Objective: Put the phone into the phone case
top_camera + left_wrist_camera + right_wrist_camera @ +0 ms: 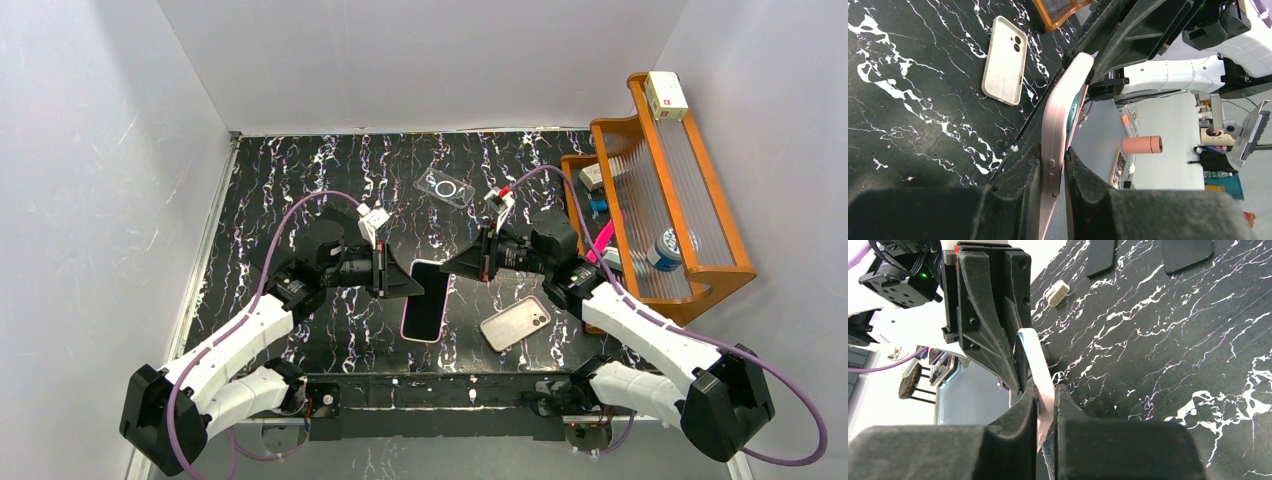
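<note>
Left gripper (1054,162) and right gripper (1046,397) both clamp the pink phone (425,300) near the case (515,322); opposing pulls could twist it loose.

1. The phone (1058,125) is running off the left wrist view's bottom edge.
2. Overhead, the left gripper (415,288) is hiding part of its left edge and the right gripper (447,272) its top right corner.
3. The rack (655,185) is holding a white box, a pink item and other things.
</note>
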`<state>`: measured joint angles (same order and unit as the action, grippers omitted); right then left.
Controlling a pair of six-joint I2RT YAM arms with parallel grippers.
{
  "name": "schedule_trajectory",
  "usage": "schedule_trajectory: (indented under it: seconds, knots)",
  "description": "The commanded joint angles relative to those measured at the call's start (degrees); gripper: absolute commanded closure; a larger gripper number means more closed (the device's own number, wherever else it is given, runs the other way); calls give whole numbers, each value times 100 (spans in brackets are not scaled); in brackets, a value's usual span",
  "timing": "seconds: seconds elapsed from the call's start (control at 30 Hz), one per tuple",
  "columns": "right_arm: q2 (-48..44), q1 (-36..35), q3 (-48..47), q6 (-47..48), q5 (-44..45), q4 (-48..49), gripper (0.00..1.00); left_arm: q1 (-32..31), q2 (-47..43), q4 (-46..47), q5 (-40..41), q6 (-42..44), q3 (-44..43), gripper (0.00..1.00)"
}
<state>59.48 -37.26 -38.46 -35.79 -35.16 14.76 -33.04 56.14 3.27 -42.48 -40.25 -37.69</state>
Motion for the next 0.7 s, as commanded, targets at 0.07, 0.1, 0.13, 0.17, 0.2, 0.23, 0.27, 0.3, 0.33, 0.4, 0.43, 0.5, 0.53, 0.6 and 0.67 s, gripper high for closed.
schedule_trajectory:
  seconds: [0.07,0.1,0.13,0.17,0.2,0.23,0.27,0.3,0.33,0.4,0.43,0.5,0.53,0.6,0.67]
  knots:
    - [3,-53,-5,-406,-83,408,63,34,-20,314,697,-626,86,100]
    - [-28,-56,54,-482,-16,390,53,34,-50,507,704,-850,119,100]
    - [-68,-60,168,-590,34,419,44,36,-83,717,724,-1004,156,100]
    - [-96,-55,288,-709,44,512,37,34,-119,963,759,-1122,195,100]
    - [-127,-54,413,-823,36,635,32,34,-159,1119,813,-1238,235,100]
    - [-132,-54,544,-938,-36,804,27,34,-190,1270,846,-1337,270,100]
    - [-120,-55,648,-1044,-112,986,24,34,-211,1390,862,-1408,297,100]
    - [-88,-57,760,-1173,-179,1147,23,34,-228,1486,878,-1452,316,100]
    - [-39,-59,860,-1290,-255,1413,22,34,-241,1573,903,-1489,342,100]
    - [91,-69,998,-1528,-333,1678,21,34,-299,1809,944,-1617,430,100]
    - [157,-75,1058,-1615,-378,1840,22,34,-323,1900,970,-1660,478,100]
    - [299,-103,1163,-1774,-468,2145,22,34,-363,2024,1021,-1703,535,100]
    - [342,-118,1191,-1836,-480,2271,22,34,-385,2101,1041,-1730,578,100]
    - [407,-161,1232,-1909,-491,2485,25,39,-422,2306,1085,-1830,673,100]
    - [460,-183,1236,-1959,-507,2628,38,34,-437,2400,1159,-1918,714,100]
